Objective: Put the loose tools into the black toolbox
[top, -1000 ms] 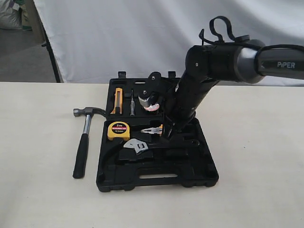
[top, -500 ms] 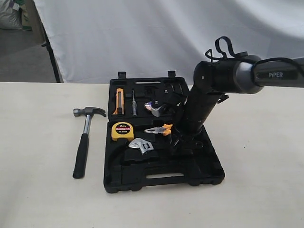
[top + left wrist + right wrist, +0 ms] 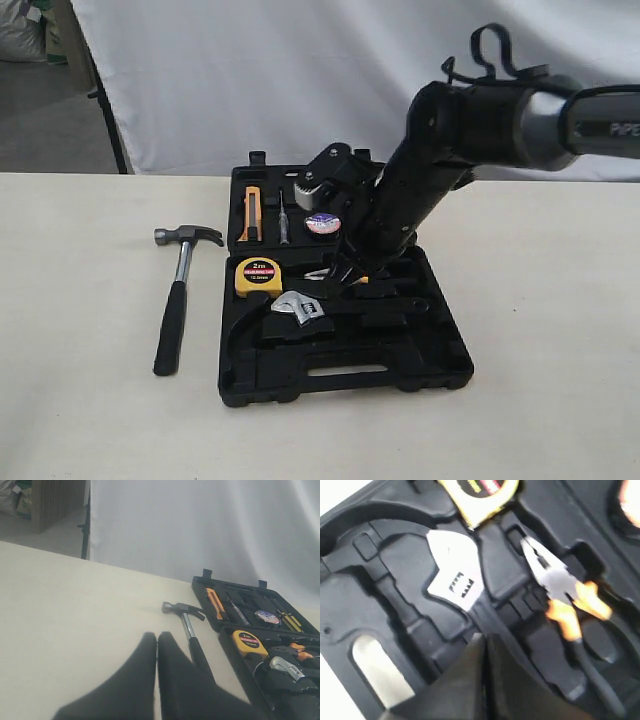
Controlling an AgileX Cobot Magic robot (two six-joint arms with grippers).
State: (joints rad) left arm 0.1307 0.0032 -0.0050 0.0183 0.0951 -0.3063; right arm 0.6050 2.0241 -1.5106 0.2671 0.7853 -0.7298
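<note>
The black toolbox (image 3: 430,372) lies open in the middle of the table. Left of it, on the bare table, lies the claw hammer (image 3: 176,298), also seen from the left wrist (image 3: 187,627). The adjustable wrench (image 3: 300,308) rests in the front half of the box, its silver head showing (image 3: 454,574). The small tape roll (image 3: 322,223) sits in the rear half. My right gripper (image 3: 485,639) is shut with nothing in it, its tips just over the wrench's black handle; from outside it (image 3: 338,278) points down into the box. My left gripper (image 3: 157,638) is shut and empty held level above the table, well short of the hammer.
A yellow tape measure (image 3: 256,274) and orange-sleeved pliers (image 3: 559,591) sit in the box beside the wrench. An orange knife (image 3: 250,214) and a small screwdriver (image 3: 283,219) lie in the rear half. White cloth hangs behind the table.
The toolbox slid a little to the right a second ago and has stayed there. The right arm dipped, then raised and turned its wrist over the box, uncovering the tape roll.
</note>
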